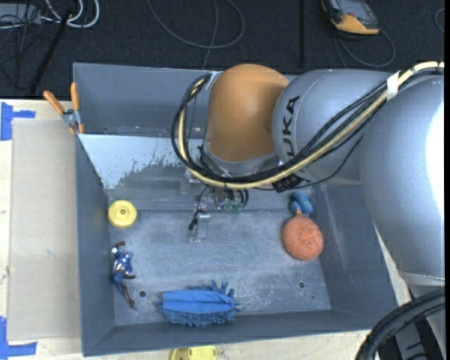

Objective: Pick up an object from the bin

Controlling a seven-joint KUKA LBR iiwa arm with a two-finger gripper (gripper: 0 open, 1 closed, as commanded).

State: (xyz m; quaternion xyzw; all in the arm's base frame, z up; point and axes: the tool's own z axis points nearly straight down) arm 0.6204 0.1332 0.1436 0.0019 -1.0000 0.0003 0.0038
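My gripper hangs below the orange wrist cover, over bare bin floor near the middle of the back half, with no thing visibly under it. A flat yellow disc lies to its left near the left wall. An orange spongy ball rests to its right, and a small blue piece sits just behind the ball, partly hidden by the arm.
A blue fringed cloth-like thing lies along the front wall. A small blue and red figure lies at the front left. The arm and its cables cover the bin's back right.
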